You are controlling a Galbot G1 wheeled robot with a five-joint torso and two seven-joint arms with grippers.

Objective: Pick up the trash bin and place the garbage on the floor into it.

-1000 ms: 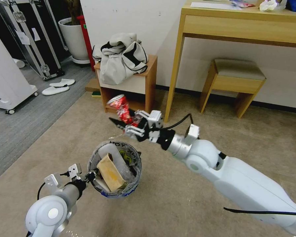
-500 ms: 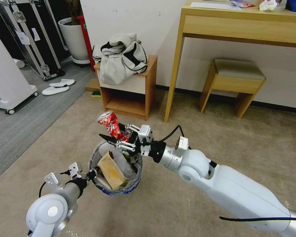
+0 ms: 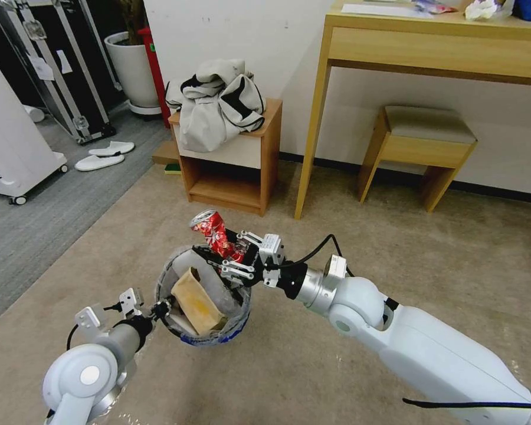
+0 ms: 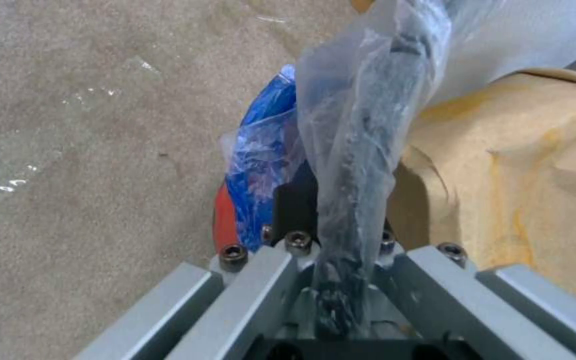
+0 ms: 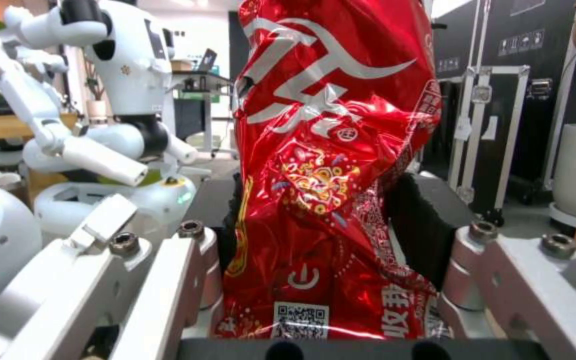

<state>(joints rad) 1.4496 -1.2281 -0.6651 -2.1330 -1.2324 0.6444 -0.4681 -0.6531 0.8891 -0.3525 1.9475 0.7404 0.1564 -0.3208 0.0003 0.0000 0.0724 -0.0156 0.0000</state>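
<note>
The right gripper [image 3: 227, 260] has its jaws clamped on a crushed red soda can [image 3: 216, 233], which stands tilted above the far rim of the trash bin [image 3: 218, 339]; in the right wrist view the black pads [image 5: 421, 220] press the can's dented sides. The left gripper [image 3: 162, 309] has its jaws closed narrowly on the bin's near rim and clear liner bag [image 4: 361, 125], holding it off the beige carpet [image 3: 312, 366]. A brown cardboard scrap [image 3: 196, 302] sits inside the bin
</note>
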